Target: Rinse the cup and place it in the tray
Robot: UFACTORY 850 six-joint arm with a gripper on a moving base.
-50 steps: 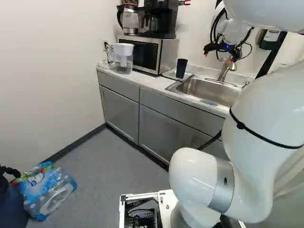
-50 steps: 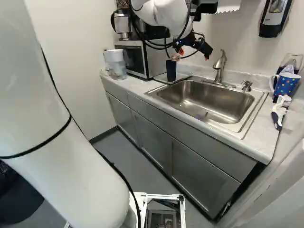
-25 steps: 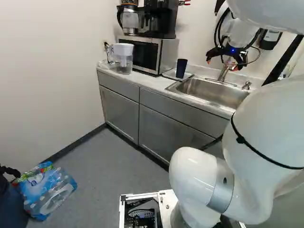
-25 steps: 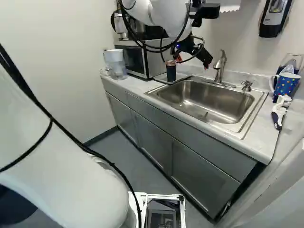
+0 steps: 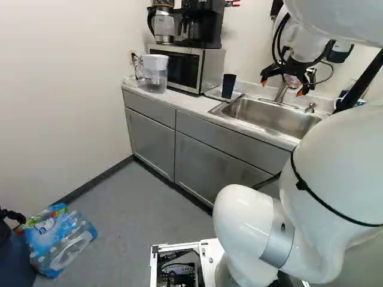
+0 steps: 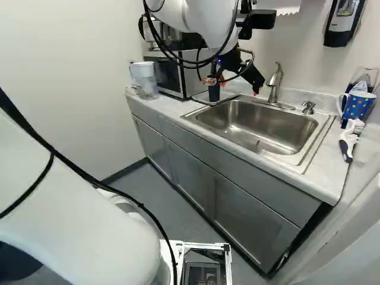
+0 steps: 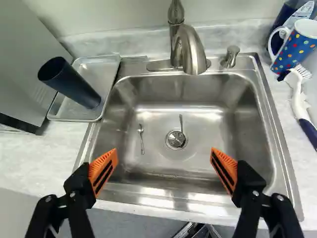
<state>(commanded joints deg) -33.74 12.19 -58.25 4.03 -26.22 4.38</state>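
Note:
The gripper [image 5: 281,88] hangs over the sink near the faucet in the left base view. In the wrist view the gripper [image 7: 164,166] has its two orange-padded fingers wide apart, nothing between them, with the sink basin [image 7: 208,119] below. A dark blue cup [image 7: 74,84] stands on the metal tray [image 7: 94,73], beside the sink and clear of the fingers; the same cup [image 5: 228,86] is upright in the left base view. The faucet [image 7: 190,47] is at the sink's back edge, ahead of the gripper.
A small spoon [image 7: 141,139] lies in the basin, and another thin utensil [image 7: 181,123] rests at the drain. Beyond the sink's other side are a dotted mug [image 7: 295,47] and brush [image 7: 299,99]. The microwave [image 5: 179,70] and water pitcher [image 5: 154,73] stand past the tray.
The arm has brought the gripper lower over the sink, shifting it slightly right in the left base view. Its fingers stay apart. Cup, tray and base have not moved.

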